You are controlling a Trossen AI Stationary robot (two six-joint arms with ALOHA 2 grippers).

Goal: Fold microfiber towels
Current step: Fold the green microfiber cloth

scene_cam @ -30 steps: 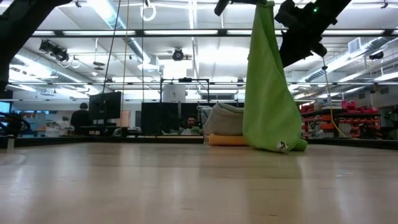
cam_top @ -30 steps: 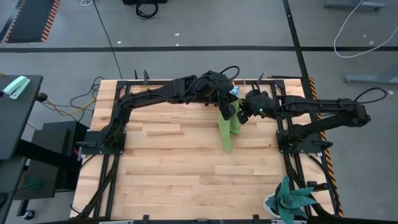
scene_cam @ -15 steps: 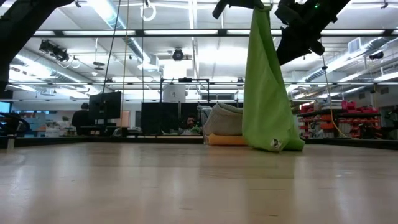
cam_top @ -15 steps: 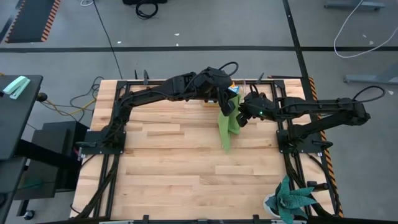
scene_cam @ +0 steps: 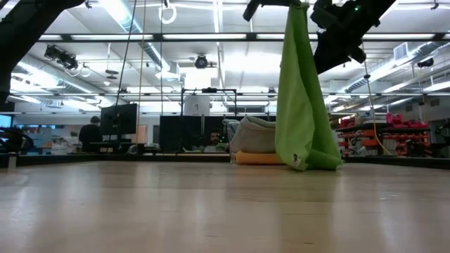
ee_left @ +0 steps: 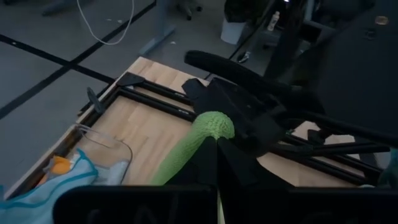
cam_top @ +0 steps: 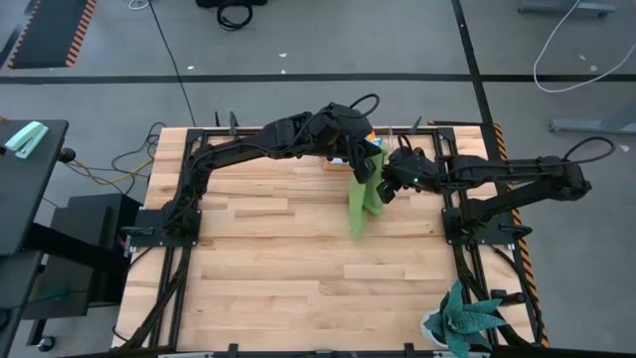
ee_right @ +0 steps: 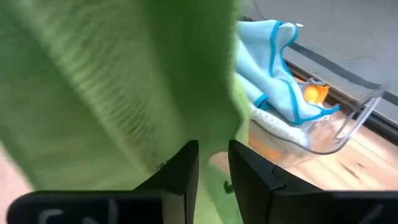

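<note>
My left gripper (cam_top: 362,165) pinches the green towel (cam_top: 358,204) aloft; my right gripper's (cam_top: 388,187) fingers, slightly parted, straddle its edge.

A grey concrete floor (cam_top: 298,40) crossed by dark lines is seen around the wooden bench (cam_top: 278,268); long ceiling lights (scene_cam: 119,14) and distant monitors (scene_cam: 119,119) are shown.

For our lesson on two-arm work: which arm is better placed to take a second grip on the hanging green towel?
Probably the right. The left jaws pinch the top of the towel, holding it up, while the right arm sits close beside the hanging cloth.
</note>
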